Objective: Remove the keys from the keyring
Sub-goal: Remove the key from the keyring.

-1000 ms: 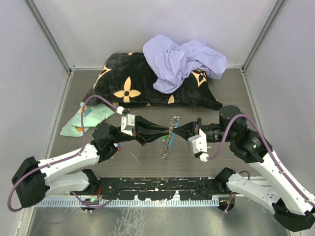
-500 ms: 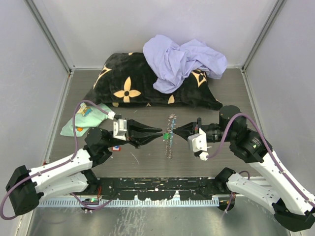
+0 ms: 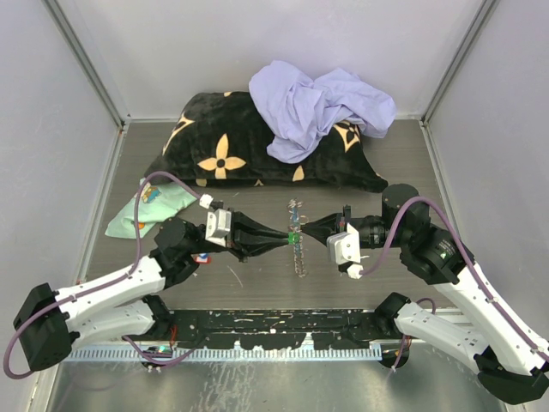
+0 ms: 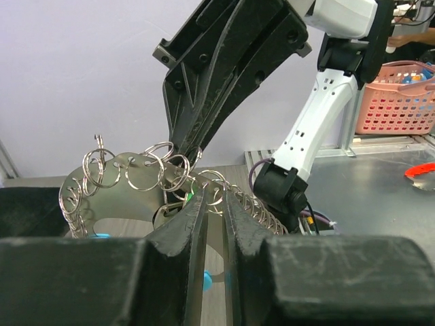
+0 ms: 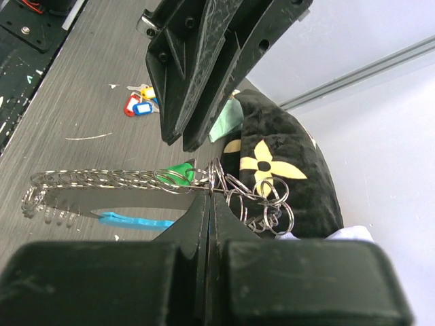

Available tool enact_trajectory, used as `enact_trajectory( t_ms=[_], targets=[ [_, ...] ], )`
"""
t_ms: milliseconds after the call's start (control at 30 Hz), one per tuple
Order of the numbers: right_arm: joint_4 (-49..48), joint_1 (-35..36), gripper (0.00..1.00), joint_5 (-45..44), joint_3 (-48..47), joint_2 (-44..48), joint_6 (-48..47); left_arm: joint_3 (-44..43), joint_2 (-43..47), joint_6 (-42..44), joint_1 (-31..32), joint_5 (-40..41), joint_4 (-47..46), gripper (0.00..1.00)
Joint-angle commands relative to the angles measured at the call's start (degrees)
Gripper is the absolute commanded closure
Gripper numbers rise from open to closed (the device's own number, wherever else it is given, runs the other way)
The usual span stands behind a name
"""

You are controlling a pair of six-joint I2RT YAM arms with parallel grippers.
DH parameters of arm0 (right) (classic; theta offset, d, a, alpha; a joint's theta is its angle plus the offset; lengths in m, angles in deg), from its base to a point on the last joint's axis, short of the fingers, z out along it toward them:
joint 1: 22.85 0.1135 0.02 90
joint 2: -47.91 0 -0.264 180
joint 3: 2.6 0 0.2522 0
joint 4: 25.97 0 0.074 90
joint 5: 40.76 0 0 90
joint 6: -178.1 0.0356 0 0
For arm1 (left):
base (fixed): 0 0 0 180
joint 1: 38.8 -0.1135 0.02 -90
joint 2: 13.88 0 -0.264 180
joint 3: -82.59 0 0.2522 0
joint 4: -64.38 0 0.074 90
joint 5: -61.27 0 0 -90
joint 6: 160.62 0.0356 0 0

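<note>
- Currently the right gripper (image 5: 209, 198) is closed tight on a ring of the keyring (image 5: 95, 179), a loop of silver metal chain with a flat light-blue plastic crescent on it.
- The chain runs out to both sides of the right gripper's tips. The blue crescent lies just below the long stretch of chain.
- Can't tell whether the chain's far ends touch the grey wood-grain desk (image 3: 266, 279).
- The left gripper (image 4: 211, 198) points tip to tip at the right gripper, with the chain between them.
- The left gripper's jaws are a narrow slit apart, right at the tiny metal key with a green plastic tag (image 5: 175, 174).
- Can't tell whether the left gripper is pinching the tag or only sitting beside it.
- The green-tagged key is on the chain, just in front of the right gripper's tips.
- Loose small keys with red, blue and yellow tags (image 5: 139, 103) lie on the desk under the left gripper's wrist, well apart from the chain.
- A mint-green cloth (image 3: 154, 206) lies on the desk out beyond the left gripper's outer side.
- A black pillow with a yellow flower pattern (image 3: 232, 150) sits past both grippers, with a crumpled lilac cloth (image 3: 317, 103) on top of it.
</note>
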Motion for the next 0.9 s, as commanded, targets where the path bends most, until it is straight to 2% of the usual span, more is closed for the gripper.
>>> enact_trajectory(
  t_ms=[0, 300, 867],
  targets=[
    [-4.86, 0.34, 0.99, 0.45, -1.2, 0.07, 0.82, -3.65, -1.4, -0.29, 0.01, -1.64, -1.89, 0.84],
    [-4.74, 0.33, 0.99, 0.63, -1.23, 0.14, 0.78, -4.81, -2.96, 0.94, -0.06, 1.54, -1.92, 0.79],
    [-4.86, 0.31, 0.99, 1.07, -1.24, -0.22, 1.4, -6.68, -4.85, 0.91, 0.92, 2.43, -2.59, 0.78]
  ],
)
